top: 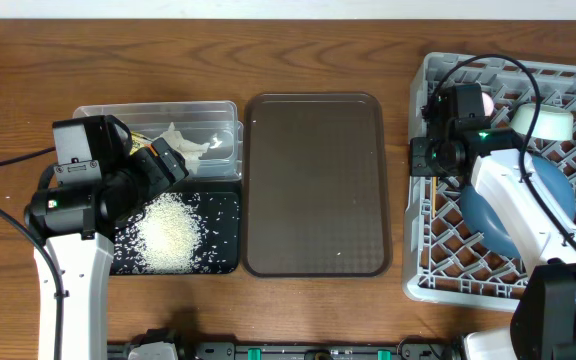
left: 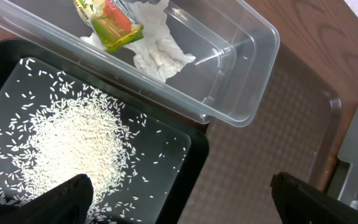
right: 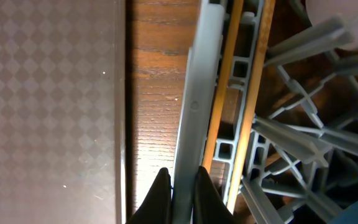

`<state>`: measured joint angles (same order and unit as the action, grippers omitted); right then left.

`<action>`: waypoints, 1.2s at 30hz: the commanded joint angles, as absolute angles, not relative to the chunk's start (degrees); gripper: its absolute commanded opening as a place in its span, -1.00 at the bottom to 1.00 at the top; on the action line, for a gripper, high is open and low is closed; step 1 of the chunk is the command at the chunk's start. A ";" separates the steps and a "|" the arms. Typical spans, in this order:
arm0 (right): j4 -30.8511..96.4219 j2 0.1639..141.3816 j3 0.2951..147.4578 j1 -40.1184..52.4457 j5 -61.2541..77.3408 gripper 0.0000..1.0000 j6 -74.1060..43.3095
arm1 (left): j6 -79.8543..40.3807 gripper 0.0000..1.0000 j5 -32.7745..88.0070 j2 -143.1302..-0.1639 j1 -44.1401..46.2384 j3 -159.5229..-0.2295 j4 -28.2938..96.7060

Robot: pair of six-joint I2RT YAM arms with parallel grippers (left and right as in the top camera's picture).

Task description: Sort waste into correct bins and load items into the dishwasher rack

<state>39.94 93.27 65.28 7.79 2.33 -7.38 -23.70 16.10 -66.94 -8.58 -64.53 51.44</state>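
Right gripper [right: 183, 179], jaws together, at rack [right: 194, 93] edge

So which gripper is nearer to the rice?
Left. The left gripper hangs close by the rice in the black tray; the right gripper is far off, at the dishwasher rack.

A dark brown tray [top: 315, 185] is being carried flat by the wooden table [top: 28, 70], near its middle, with the long sides running away from the near edge. Its rim is being seen as raised, with rounded corners, and its floor is being shown in the wrist views as stamped with a fine diamond pattern. A few tiny pale specks are being shown on that floor. Bare wood grain is being lit brightly just beside the tray's right edge. A pale strip [top: 268, 6] is being shown along the table's far edge.
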 commanded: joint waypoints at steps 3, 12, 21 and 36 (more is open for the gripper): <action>38.35 94.70 65.56 11.00 1.96 -0.98 7.09 | -22.94 0.89 15.33 -66.35 -8.82 -64.62 51.62; 37.60 96.71 65.21 14.61 0.08 -0.97 14.48 | -22.94 0.89 15.33 -66.35 -8.82 -64.62 51.62; 35.97 97.23 65.19 15.51 -1.26 -0.97 18.13 | -22.94 0.89 15.33 -66.35 -8.82 -64.62 51.62; 32.91 97.23 65.25 15.84 0.78 -0.97 2.00 | -22.94 0.89 15.33 -66.35 -8.82 -64.62 51.62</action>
